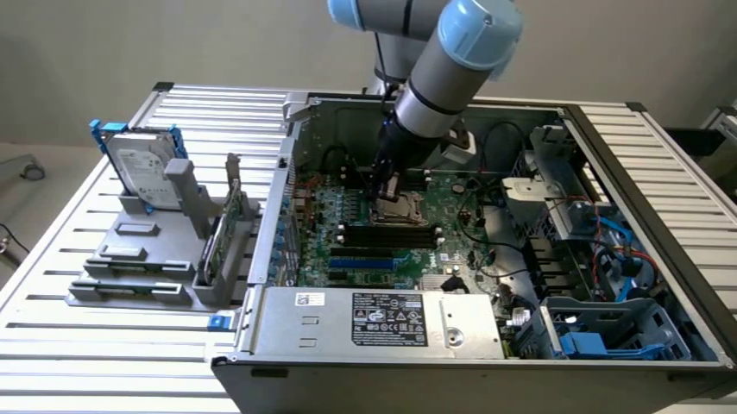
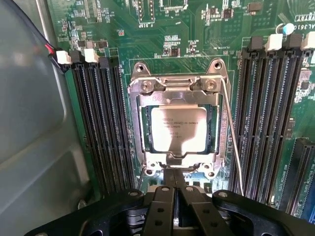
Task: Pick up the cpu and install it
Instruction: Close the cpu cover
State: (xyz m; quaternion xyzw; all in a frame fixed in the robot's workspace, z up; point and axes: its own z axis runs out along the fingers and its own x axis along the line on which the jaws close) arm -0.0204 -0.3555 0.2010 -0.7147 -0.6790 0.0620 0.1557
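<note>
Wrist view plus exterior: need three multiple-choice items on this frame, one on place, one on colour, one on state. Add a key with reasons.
1. Where is the cpu?
A. on the hard drive
B. in the motherboard socket
C. on the table

2. What colour is the motherboard?
A. red
B. white
C. green

3. How is the gripper?
A. shut, empty
B. wide open
C. shut on a memory stick

Key:
1 B: its silvery top lies framed by the socket's metal bracket.
2 C: the board all around the socket is green.
3 A: its jaws meet with nothing between them, at the socket's edge.
</note>
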